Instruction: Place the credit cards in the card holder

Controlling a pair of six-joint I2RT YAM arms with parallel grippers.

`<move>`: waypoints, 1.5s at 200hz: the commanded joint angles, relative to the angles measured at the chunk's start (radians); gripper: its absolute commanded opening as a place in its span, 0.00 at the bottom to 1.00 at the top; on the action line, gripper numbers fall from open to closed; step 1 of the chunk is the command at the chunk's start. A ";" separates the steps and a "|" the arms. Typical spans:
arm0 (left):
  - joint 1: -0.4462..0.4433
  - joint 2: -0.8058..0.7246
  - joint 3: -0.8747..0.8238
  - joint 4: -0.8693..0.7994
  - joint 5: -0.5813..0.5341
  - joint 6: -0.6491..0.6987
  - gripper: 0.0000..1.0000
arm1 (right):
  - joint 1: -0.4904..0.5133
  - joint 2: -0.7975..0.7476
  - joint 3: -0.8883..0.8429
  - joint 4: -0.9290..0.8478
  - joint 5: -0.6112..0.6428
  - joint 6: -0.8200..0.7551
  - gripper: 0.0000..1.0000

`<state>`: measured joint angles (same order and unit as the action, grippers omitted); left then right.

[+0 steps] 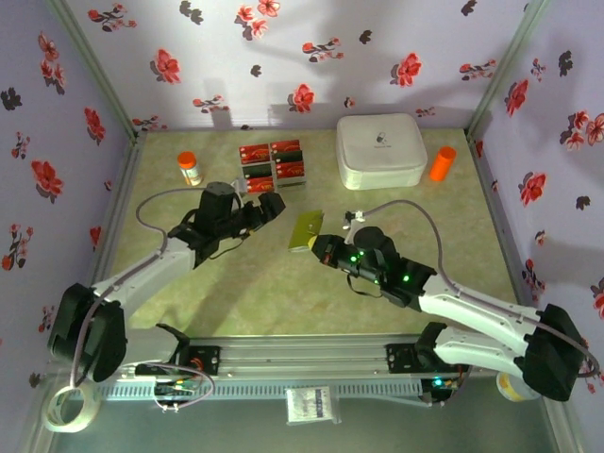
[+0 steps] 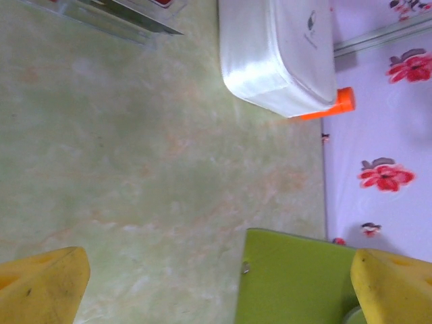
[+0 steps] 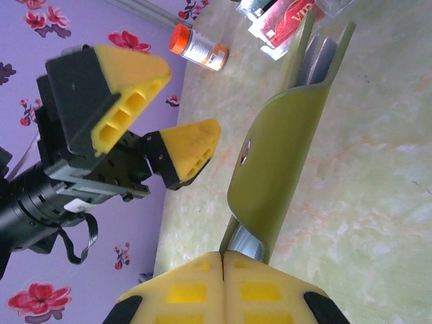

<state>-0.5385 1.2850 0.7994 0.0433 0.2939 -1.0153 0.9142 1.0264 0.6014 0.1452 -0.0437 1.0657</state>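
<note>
Pinching the olive card holder (image 3: 283, 135) by one edge, my right claw (image 3: 223, 258) holds it over the pale green marbled tabletop (image 1: 255, 288); my left claw (image 1: 270, 208) hangs spread beside it. Red credit cards (image 1: 272, 160) lie farther back, near lilac flowered walls (image 1: 377, 38).

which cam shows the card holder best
Right wrist: the card holder is close up, edge-on, pinched by the right gripper. Top external shows a small olive patch; left wrist, a cropped green flap.
</note>
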 commanded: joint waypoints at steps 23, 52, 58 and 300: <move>-0.020 0.029 -0.037 0.183 0.056 -0.118 1.00 | -0.007 0.075 0.071 0.131 -0.046 0.006 0.00; -0.036 0.034 -0.049 0.208 0.056 -0.131 1.00 | -0.007 0.125 0.102 0.176 -0.063 0.016 0.00; -0.036 0.036 -0.052 0.208 0.056 -0.129 1.00 | -0.007 0.131 0.108 0.184 -0.065 0.016 0.00; 0.003 -0.047 -0.188 0.492 0.060 -0.168 0.51 | -0.035 0.205 0.008 0.343 -0.059 0.068 0.00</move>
<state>-0.5446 1.2560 0.6315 0.4702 0.3416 -1.1946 0.8879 1.2327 0.6193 0.4492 -0.1162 1.1156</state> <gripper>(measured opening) 0.553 0.062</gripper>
